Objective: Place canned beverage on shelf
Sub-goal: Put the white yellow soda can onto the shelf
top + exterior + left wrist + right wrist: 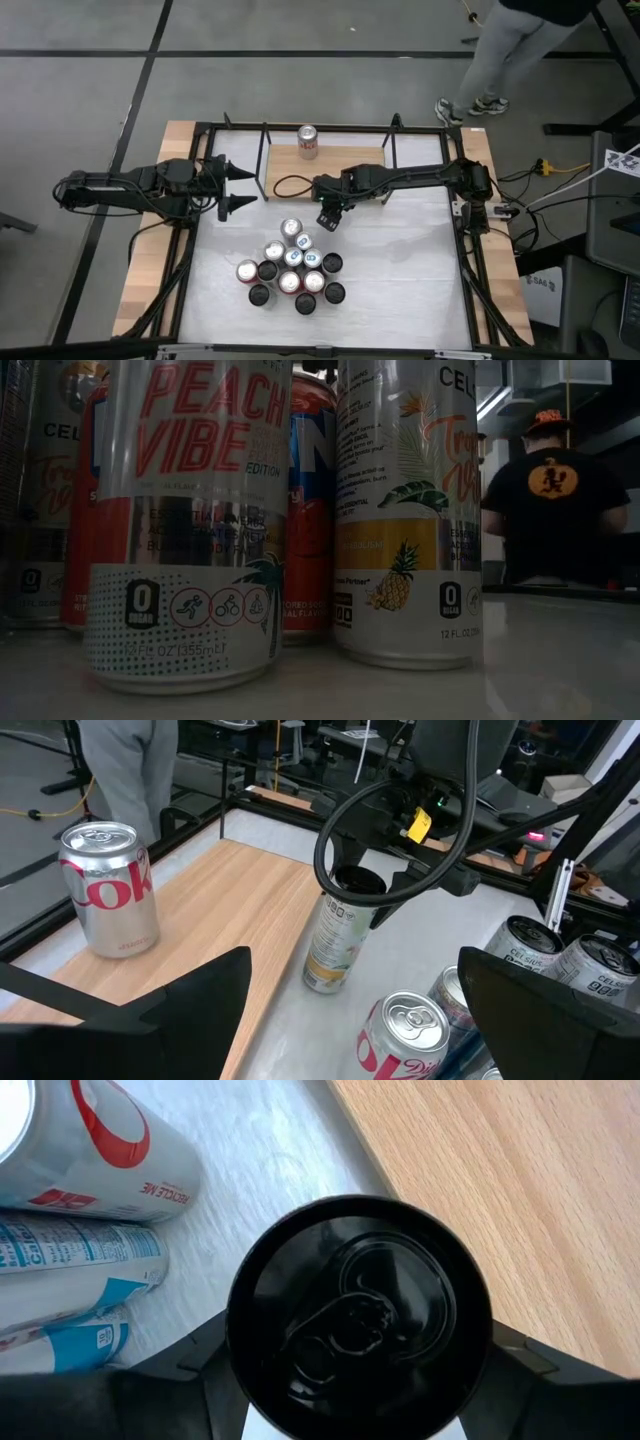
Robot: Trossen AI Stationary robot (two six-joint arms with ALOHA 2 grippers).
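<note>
The right claw (360, 1370) grips a black-topped can (360, 1320) beside the shelf (340, 155); next, lift it across; left claw (232, 188) waits wide.

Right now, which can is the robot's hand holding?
The black-topped can, apart from the cluster. The right hand has a finger on each side of it, beside the shelf. The red-and-silver can stands alone on that shelf.

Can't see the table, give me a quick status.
Right gripper shut on black-topped can, beside shelf. Left gripper open, waiting left. One can already on shelf. Path clear.
</note>
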